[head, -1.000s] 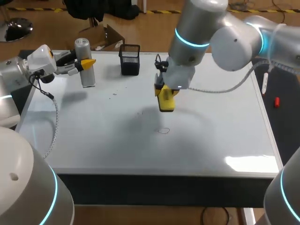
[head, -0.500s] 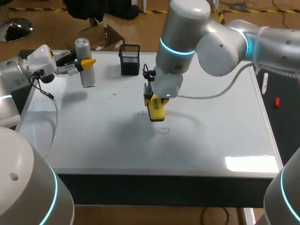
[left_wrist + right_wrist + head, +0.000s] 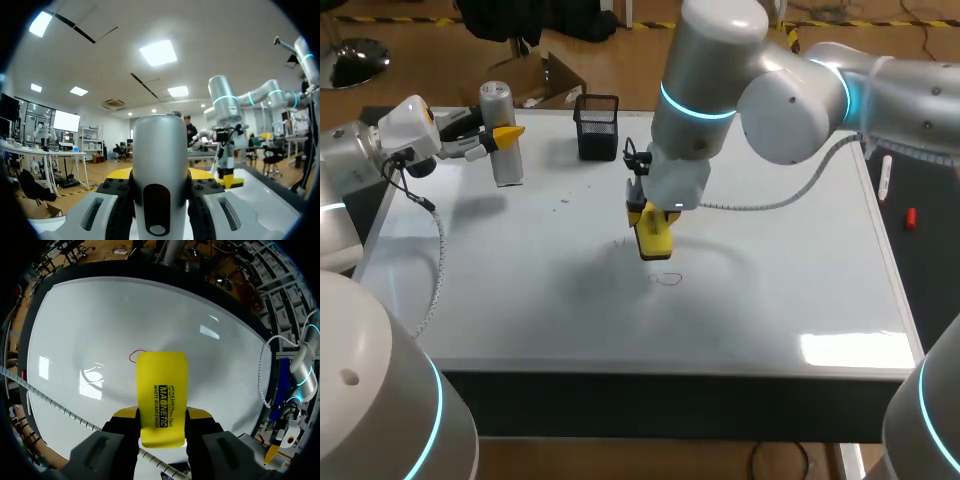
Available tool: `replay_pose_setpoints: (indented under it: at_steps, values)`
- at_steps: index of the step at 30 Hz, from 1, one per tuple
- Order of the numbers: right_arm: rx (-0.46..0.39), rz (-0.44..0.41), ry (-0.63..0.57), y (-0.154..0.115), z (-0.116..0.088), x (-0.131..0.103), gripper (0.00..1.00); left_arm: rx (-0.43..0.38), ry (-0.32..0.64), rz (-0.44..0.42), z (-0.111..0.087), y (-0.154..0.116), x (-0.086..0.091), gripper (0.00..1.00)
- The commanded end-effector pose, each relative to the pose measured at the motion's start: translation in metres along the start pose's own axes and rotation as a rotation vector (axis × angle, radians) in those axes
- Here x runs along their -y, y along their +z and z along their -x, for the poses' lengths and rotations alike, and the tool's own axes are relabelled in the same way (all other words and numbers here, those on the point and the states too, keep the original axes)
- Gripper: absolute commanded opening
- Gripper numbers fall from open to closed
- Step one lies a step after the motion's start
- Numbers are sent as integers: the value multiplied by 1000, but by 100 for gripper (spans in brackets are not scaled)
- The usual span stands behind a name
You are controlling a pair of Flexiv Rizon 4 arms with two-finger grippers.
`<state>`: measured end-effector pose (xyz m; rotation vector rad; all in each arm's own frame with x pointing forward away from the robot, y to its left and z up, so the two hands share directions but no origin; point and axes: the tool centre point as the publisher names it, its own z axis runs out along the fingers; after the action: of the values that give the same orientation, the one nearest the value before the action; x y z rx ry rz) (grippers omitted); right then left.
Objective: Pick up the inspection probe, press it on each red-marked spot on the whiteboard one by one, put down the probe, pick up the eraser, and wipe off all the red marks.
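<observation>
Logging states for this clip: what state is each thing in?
inspection probe: upright, held in left gripper
red loop: unwiped
eraser: held in right gripper, beside the red loop
pen holder: upright

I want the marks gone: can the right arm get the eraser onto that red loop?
Likely yes. The right gripper holds the eraser just beside the red loop, only bare whiteboard between them; the left gripper and probe are far off.
</observation>
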<state>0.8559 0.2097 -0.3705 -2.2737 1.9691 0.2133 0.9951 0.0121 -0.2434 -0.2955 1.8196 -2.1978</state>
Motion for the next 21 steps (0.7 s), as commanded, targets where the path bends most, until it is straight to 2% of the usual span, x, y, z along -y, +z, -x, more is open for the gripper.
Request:
replay_pose_setpoints:
  at_steps: [1, 6, 15, 21]
  values:
    - [-7, 7, -11, -1, 3, 3, 0, 2, 2, -1, -1, 0, 1, 0]
    - [-6, 24, -34, 12, 18, -9, 0, 2, 2, -1, -1, 0, 1, 0]
    - [30, 67, -58, 42, 36, -47, 0, 2, 2, -1, -1, 0, 1, 0]
    - [36, 75, -63, 51, 39, -60, 0, 2, 2, -1, -1, 0, 1, 0]
